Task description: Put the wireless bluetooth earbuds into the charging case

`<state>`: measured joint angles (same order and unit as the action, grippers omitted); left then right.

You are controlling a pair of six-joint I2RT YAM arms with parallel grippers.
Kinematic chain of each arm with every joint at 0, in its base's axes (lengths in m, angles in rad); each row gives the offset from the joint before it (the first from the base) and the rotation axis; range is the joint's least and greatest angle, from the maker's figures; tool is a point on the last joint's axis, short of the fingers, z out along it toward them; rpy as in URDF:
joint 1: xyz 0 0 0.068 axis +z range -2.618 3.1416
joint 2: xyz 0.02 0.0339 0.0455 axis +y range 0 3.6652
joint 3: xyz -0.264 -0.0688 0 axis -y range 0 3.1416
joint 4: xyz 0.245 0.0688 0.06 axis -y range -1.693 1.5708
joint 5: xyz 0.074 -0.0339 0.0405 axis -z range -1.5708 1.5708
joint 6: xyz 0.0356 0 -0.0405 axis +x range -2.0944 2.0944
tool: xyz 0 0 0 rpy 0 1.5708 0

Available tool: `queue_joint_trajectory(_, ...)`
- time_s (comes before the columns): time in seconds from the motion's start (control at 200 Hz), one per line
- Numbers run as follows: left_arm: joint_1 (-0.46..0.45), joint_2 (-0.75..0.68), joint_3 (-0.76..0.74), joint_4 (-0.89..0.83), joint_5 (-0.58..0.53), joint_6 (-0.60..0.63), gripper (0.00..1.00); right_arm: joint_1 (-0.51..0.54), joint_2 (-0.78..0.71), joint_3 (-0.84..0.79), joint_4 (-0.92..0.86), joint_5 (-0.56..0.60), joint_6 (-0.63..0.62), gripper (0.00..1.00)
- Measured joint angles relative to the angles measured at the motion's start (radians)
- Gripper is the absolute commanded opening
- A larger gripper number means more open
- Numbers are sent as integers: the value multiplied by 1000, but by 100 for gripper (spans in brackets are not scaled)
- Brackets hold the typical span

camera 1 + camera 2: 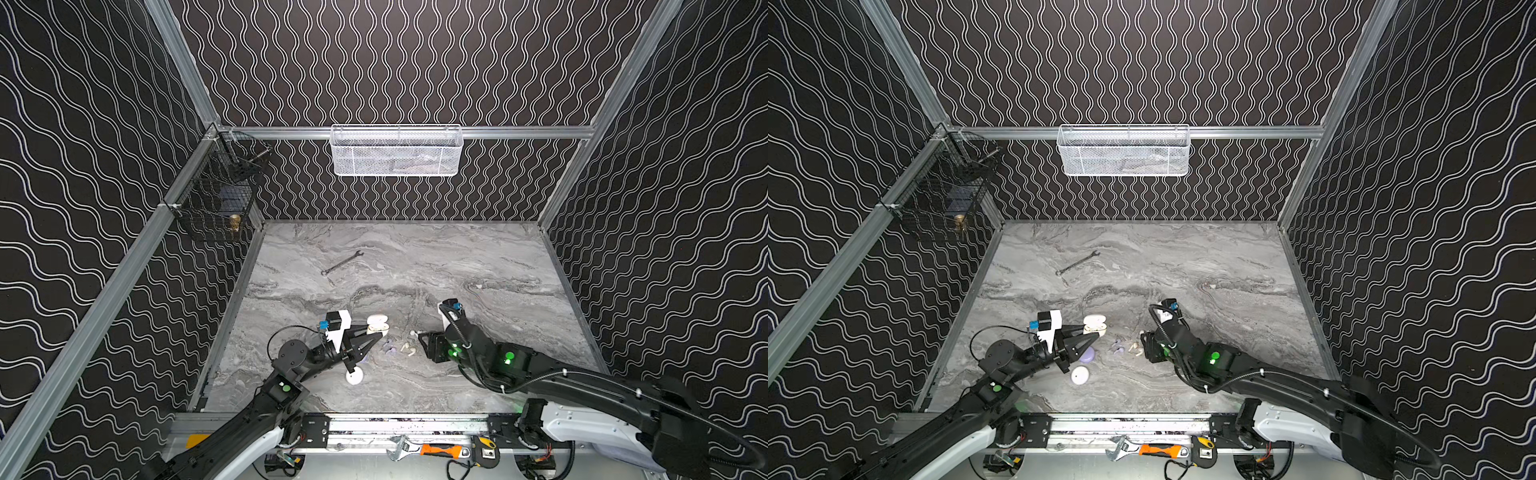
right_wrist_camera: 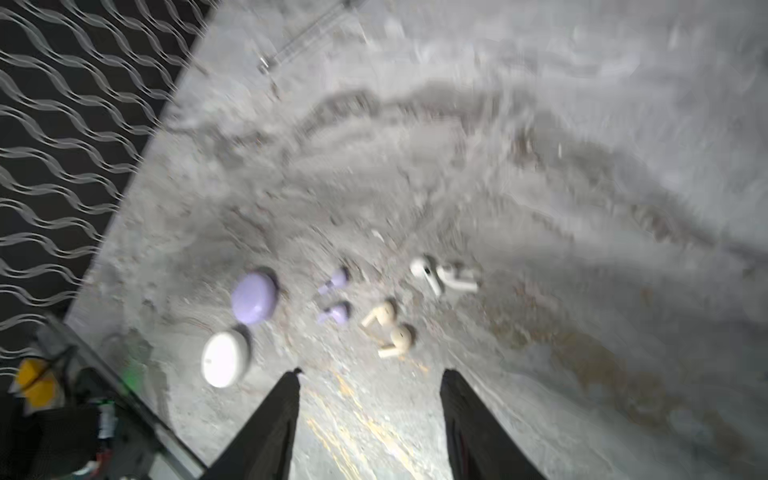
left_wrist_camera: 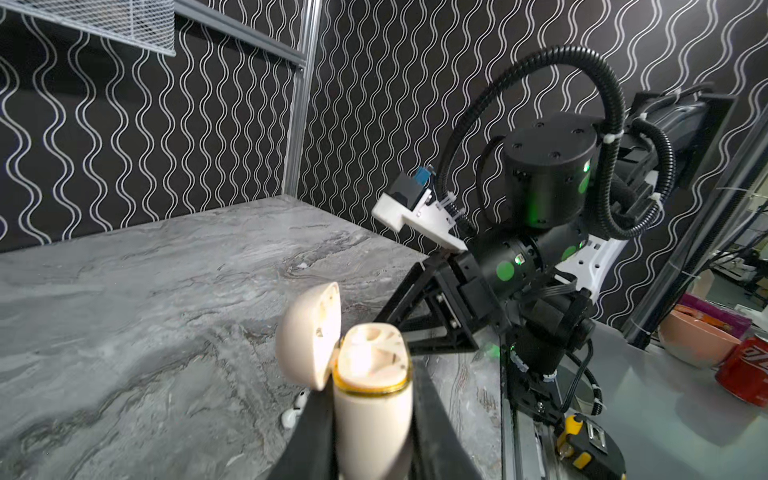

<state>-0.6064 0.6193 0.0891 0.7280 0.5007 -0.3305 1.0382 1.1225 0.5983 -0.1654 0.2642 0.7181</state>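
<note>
While both top views give you the earbuds [image 1: 406,348] only as pale specks on the bench [image 1: 478,257] between the two sets of jaws, the right wrist view sorts them out. There's a lilac pair [image 2: 338,313], a cream pair [image 2: 400,337] and a white pair [image 2: 424,268], all loose on the bench just ahead of the right jaws. Beyond the lilac pair, away from those jaws' line, sit a lilac case [image 2: 253,297] and a white round case [image 2: 225,359], both closed.

Now your left wrist view, and only here do you get the charging case [image 3: 372,407] up close. It's cream and upright, with its lid [image 3: 309,334] swung open. The left jaws are clamped on its body, one finger on each side. The right jaws stand well apart with nothing between them.

The right wrist view is smeared, so you can't tell whether those earbuds touch one another. The charging case's lower end is cut off at the frame edge. In a top view the left jaws cover part of the lilac case.
</note>
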Motion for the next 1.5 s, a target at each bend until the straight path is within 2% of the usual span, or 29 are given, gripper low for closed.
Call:
queue_joint_trajectory(0.195, 0, 4, -3, -14, -18, 13, 0, 0, 203, 75, -15, -30, 34, 51)
queue_joint_trajectory(0.415, 0, -2, 14, -51, -31, 31, 0, 0, 362, 155, -54, -47, 41, 50)
queue_joint_trajectory(0.726, 0, -37, 23, -116, -77, 64, 0, 10, 544, 295, -156, 1, 41, 51)
queue_joint_trajectory(1.081, 0, -61, 30, -167, -103, 79, 0, 47, 600, 351, -262, 86, 52, 51)
queue_joint_trajectory(1.371, 0, -61, 42, -184, -118, 98, 0, 72, 585, 350, -312, 109, 72, 50)
queue_joint_trajectory(1.501, 0, -71, 42, -193, -118, 98, 0, 76, 574, 339, -312, 108, 75, 46)
